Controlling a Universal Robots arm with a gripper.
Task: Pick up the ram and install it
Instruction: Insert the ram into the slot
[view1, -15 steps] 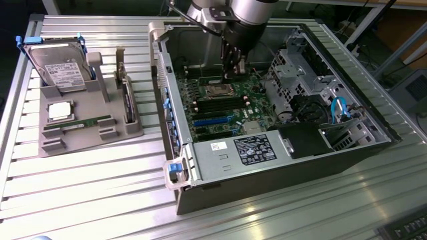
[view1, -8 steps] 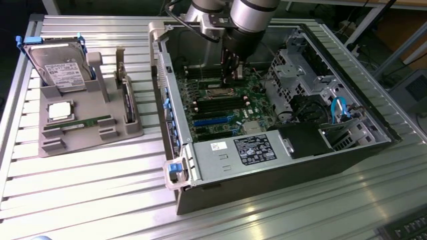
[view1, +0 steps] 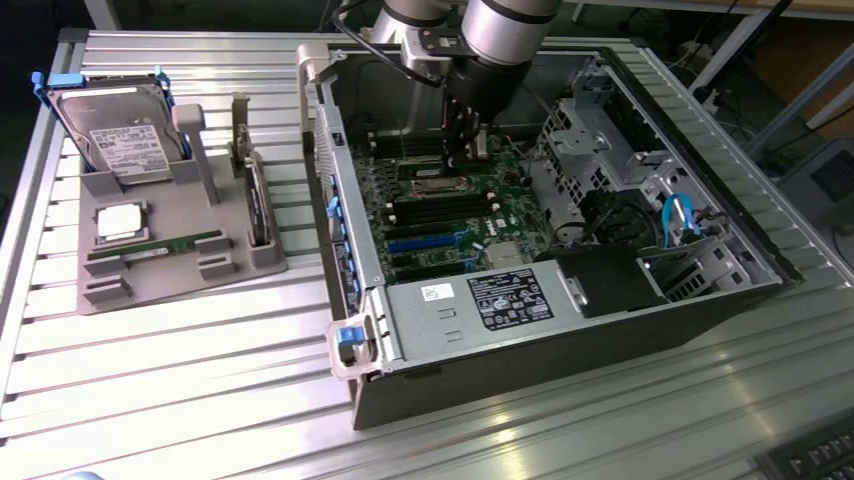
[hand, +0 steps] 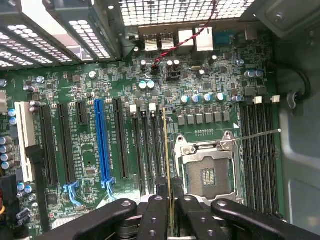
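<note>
The gripper (hand: 170, 199) is pinching the ram (hand: 166, 145) edge-down over the motherboard (hand: 90, 82), the ram reaching straight out from its fingers, long axis running parallel to the slots (hand: 149, 150) beside the socket (hand: 207, 172).

Open computer case (view1: 534, 385) admits the hand (view1: 461, 150) from above; drive cage (view1: 587, 130) obstructs the exterior view's right, power supply (view1: 467, 305) the near end.
</note>
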